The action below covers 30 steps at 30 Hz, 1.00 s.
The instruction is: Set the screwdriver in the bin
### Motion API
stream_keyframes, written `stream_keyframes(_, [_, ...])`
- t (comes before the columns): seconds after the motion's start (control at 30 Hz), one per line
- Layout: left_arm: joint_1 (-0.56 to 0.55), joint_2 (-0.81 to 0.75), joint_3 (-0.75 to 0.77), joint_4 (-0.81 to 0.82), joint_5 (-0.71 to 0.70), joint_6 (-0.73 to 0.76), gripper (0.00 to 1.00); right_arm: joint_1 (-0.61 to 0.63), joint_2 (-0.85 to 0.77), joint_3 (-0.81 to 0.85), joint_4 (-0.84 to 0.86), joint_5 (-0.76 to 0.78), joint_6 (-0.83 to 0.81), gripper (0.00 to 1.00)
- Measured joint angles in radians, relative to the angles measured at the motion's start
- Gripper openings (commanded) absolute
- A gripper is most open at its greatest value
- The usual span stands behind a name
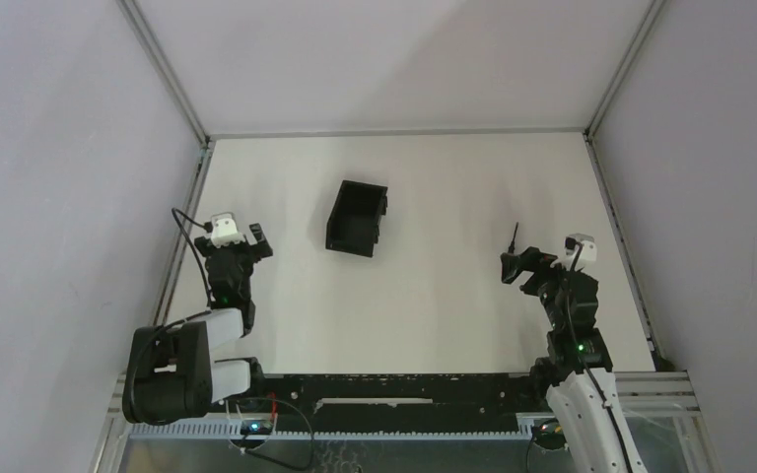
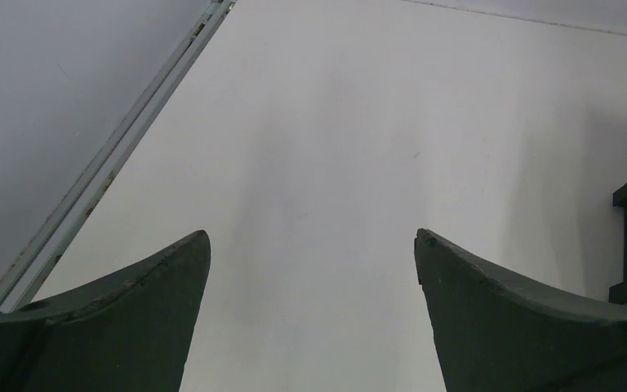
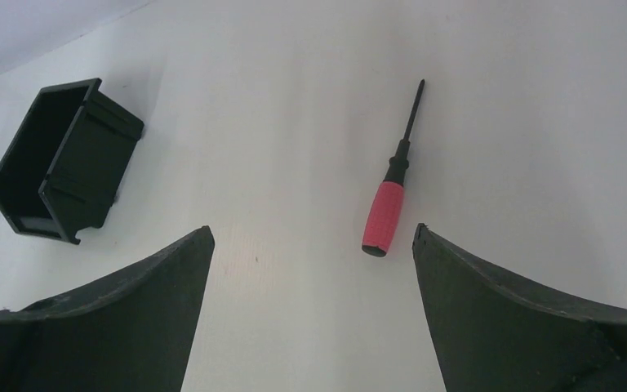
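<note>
Just ahead of the widely spread right gripper [image 3: 312, 230] lies the small red-handled, dark-shafted screwdriver [image 3: 384, 216], handle nearest, shaft pointing away.

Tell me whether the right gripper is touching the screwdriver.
Apart. The right wrist view shows bare table between the screwdriver and the open right gripper.

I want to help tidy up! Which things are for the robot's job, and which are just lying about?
For the job: screwdriver, bin, right tool, open near the screwdriver.
Just there: left tool, open and holding nothing; table.
</note>
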State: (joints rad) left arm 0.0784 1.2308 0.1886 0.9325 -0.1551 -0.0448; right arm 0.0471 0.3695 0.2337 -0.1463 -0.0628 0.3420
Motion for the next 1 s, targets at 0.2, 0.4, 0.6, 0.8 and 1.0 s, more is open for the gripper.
stream_keyframes(0.2, [0.0, 0.0, 0.0, 0.0, 0.0, 0.0, 1.0, 0.0, -0.007, 0.001, 0.002, 0.066, 0.008, 1.0])
stream_keyframes(0.4, [0.0, 0.0, 0.0, 0.0, 0.0, 0.0, 1.0, 0.0, 0.077, 0.142, -0.031, 0.049, -0.013, 0.99])
stream_keyframes(0.6, [0.0, 0.0, 0.0, 0.0, 0.0, 0.0, 1.0, -0.001, 0.413, 0.594, -0.184, 0.073, -0.026, 0.98])
stream_keyframes(0.8, [0.0, 0.0, 0.0, 0.0, 0.0, 0.0, 1.0, -0.023, 0.823, 0.973, -0.424, 0.085, -0.032, 0.89])
stream_keyframes(1.0, [0.0, 0.0, 0.0, 0.0, 0.0, 0.0, 1.0, -0.085, 1.235, 1.035, -0.584, 0.014, -0.053, 0.74])
